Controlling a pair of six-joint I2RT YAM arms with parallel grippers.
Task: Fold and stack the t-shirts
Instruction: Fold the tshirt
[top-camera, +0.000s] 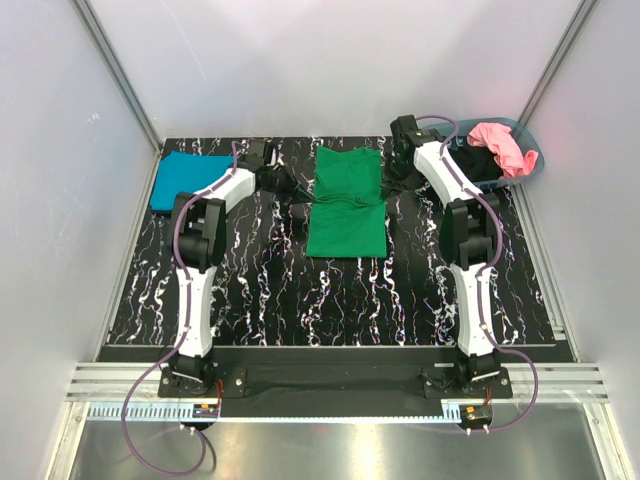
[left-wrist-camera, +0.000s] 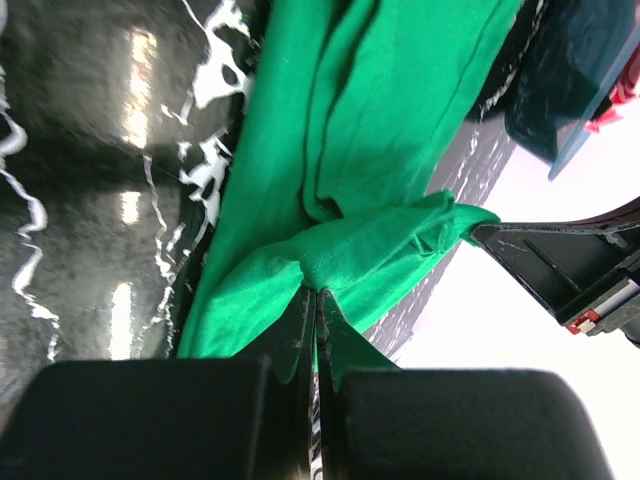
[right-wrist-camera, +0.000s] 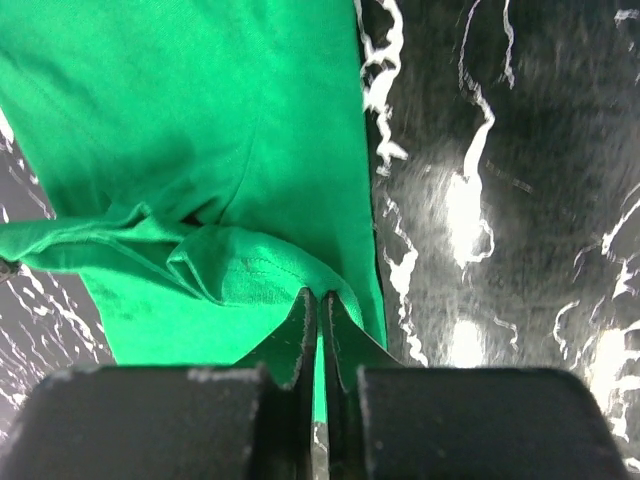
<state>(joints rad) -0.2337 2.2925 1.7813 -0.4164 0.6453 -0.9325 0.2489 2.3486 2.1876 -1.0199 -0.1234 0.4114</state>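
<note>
While both arms reach toward the far half of the black marbled table (top-camera: 260, 290), the scene reads left to right like this: teal t-shirt (top-camera: 185, 180) lies flat at the far-left corner, folded into a rough rectangle, long axis running left-right, no gripper on it. Next comes the left gripper (left-wrist-camera: 312, 296), jaws fully closed, pinching a raised ridge of cloth at the left edge of the green t-shirt (top-camera: 347, 205). That green t-shirt sits at the table's centre, slightly toward the far side, long axis running near-far, narrower far part and wider near part meeting at a crosswise crease about midway along. Which end carries the collar I cannot tell. The crease bunches up off the table between the two grippers; the rest of the cloth lies flat on the table. On the shirt's right edge, the right gripper (right-wrist-camera: 318, 298) has its jaws pressed together on the other end of the same crease, with a small folded hem showing just left of its fingertips. The left wrist view shows both pinches facing each other across the shirt's width. Far right, the grey-blue basket (top-camera: 532, 165) sits at the far-right corner of the table, with a pink t-shirt (top-camera: 500, 145) crumpled and draped over the top and a black t-shirt (top-camera: 472, 165) bunched inside on the left side.
</note>
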